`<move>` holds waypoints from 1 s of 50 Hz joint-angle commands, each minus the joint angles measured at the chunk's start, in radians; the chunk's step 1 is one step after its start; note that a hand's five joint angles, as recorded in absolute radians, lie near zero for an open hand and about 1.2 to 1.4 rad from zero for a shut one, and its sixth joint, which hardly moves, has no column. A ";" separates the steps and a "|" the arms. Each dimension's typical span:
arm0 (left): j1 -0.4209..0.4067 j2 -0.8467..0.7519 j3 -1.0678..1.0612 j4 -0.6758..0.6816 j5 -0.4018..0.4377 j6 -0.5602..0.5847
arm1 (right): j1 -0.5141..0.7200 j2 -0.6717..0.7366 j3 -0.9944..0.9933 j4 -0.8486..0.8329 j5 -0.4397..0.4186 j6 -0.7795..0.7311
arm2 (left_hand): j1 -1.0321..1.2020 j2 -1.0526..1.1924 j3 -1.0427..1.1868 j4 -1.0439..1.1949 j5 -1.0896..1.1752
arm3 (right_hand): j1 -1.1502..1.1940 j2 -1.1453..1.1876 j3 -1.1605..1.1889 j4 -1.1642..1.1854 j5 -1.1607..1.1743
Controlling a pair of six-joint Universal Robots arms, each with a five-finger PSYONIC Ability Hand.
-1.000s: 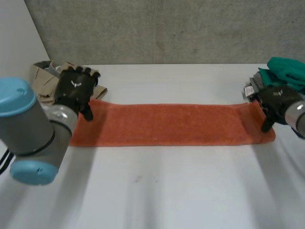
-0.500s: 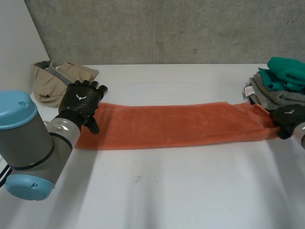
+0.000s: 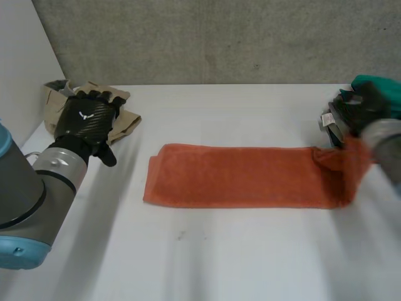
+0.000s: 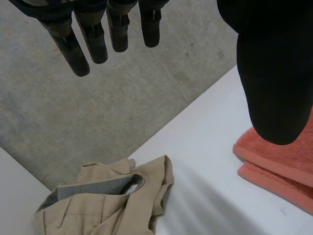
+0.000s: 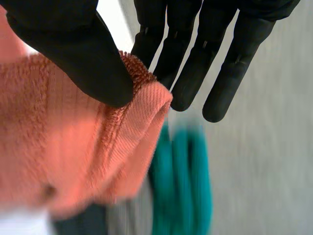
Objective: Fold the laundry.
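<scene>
Orange towel (image 3: 244, 175) lies flat on the white table (image 3: 219, 251); we note right hand (image 3: 358, 108) pinching its raised end, left hand (image 3: 84, 122) fingers straight, holding nothing.

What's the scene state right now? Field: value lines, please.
left hand: open, fingers straight, holding nothing, over the beige garment
right hand: shut on one end of the orange towel, pinched between thumb and fingers, that end lifted
orange towel: long strip on the white table; free end lies flat in two layers
stack of clothes: teal piece on top, beside the right hand
</scene>
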 commanded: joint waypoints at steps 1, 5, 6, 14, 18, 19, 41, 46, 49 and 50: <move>0.001 0.034 -0.030 0.001 -0.002 0.000 | 0.376 0.085 -0.023 -0.160 -0.160 0.000 | -0.021 -0.029 -0.038 -0.028 -0.047 | 0.287 0.225 0.209 0.200 0.236; 0.001 0.037 -0.056 0.007 0.000 0.000 | 0.514 0.221 -0.079 -0.196 -0.240 -0.026 | -0.021 -0.029 -0.038 -0.028 -0.047 | 0.287 0.225 0.209 0.200 0.236; 0.001 0.037 -0.059 0.007 0.000 0.000 | 0.536 0.247 -0.092 -0.199 -0.252 -0.030 | -0.021 -0.029 -0.038 -0.028 -0.047 | 0.287 0.225 0.209 0.200 0.236; 0.006 0.034 -0.078 0.009 0.003 0.000 | 0.654 0.422 -0.179 -0.196 -0.258 -0.077 | -0.021 -0.029 -0.038 -0.028 -0.047 | 0.070 0.008 -0.008 -0.017 0.019; 0.008 0.034 -0.078 0.009 0.004 0.000 | 0.653 0.359 -0.156 -0.199 -0.180 -0.054 | -0.021 -0.029 -0.038 -0.028 -0.047 | -0.934 -0.997 -1.013 -1.021 -0.986; 0.006 0.034 -0.075 0.009 0.006 0.000 | 0.653 0.301 -0.133 -0.196 -0.104 -0.013 | -0.021 -0.029 -0.038 -0.028 -0.047 | -0.934 -0.997 -1.013 -1.021 -0.986; -0.086 -0.013 -0.024 0.061 0.004 0.001 | 0.265 0.100 0.171 0.050 0.111 0.375 | -0.021 -0.029 -0.038 -0.028 -0.047 | -0.500 -0.563 -0.579 -0.587 -0.552; -0.092 -0.012 -0.026 0.058 0.000 0.001 | 0.263 0.104 0.166 -0.029 0.214 0.165 | -0.021 -0.029 -0.038 -0.028 -0.047 | 0.287 0.225 0.209 0.200 0.236; -0.092 -0.004 -0.027 0.056 0.000 0.001 | 0.277 0.101 0.140 -0.091 0.242 0.070 | -0.021 -0.029 -0.038 -0.028 -0.047 | 0.287 0.225 0.209 0.200 0.236; -0.091 0.004 -0.029 0.053 -0.002 0.003 | 0.289 0.100 0.132 -0.111 0.239 0.049 | -0.021 -0.029 -0.038 -0.028 -0.047 | 0.287 0.225 0.209 0.200 0.236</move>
